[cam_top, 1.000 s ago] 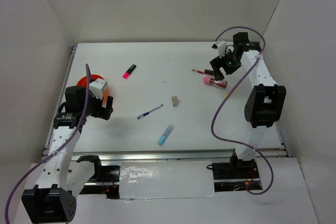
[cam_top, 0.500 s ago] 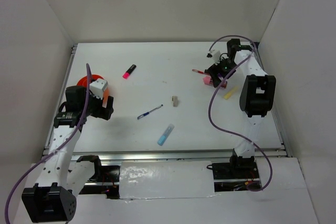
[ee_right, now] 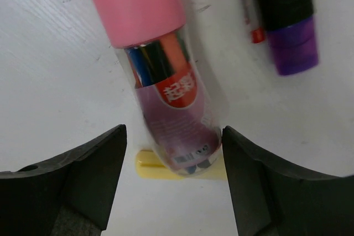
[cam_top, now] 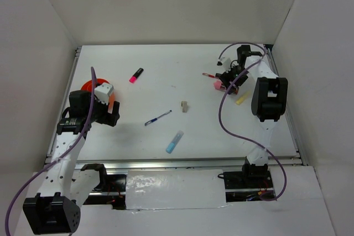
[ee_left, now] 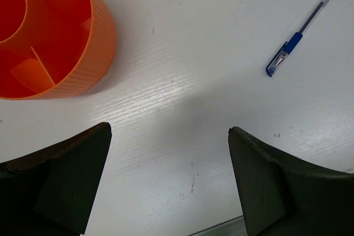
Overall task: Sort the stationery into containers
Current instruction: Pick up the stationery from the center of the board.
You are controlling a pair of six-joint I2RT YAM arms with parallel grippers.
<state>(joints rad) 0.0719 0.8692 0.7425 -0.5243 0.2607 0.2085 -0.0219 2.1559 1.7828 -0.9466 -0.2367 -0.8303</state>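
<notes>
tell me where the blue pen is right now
In the top view the blue pen lies near the middle of the table, left of the beige block and farther back than the light blue highlighter.

1. I see my left arm (cam_top: pixel 66 142) rising from its base toward 12 o'clock, elbow folded, wrist tipped down.
2. My left gripper (cam_top: pixel 110 113) (ee_left: pixel 168 131) hangs with jaws spread wide.
3. My right arm (cam_top: pixel 269 100) stretches far toward 12 o'clock, wrist turned toward 9 o'clock.
4. My right gripper (cam_top: pixel 229 81) (ee_right: pixel 172 131) points down, set low, jaws parted.
</notes>
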